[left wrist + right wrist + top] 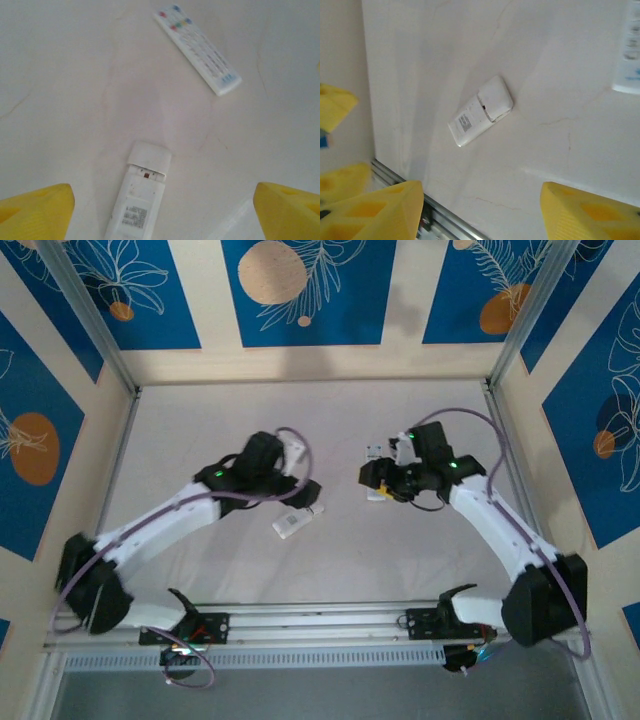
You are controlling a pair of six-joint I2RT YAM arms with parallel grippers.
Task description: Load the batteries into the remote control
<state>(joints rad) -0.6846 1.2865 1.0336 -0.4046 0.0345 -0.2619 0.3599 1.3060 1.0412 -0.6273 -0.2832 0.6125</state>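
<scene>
A white remote control [138, 202] lies back up on the table, its battery cover [149, 157] sitting slightly shifted at the far end. My left gripper [162, 217] hangs open well above it, yellow fingers [35, 210] wide on either side and touching nothing. From overhead this remote [297, 522] lies just below the left gripper [305, 495]. My right gripper [482, 215] is open and holds nothing; the remote [480, 111] lies well ahead of it. No batteries are in view.
A second white remote [197, 47] with coloured buttons lies face up farther out, next to the right gripper [380, 482] in the top view. An aluminium rail [320, 625] runs along the near table edge. The frame posts [100, 335] stand at the back corners.
</scene>
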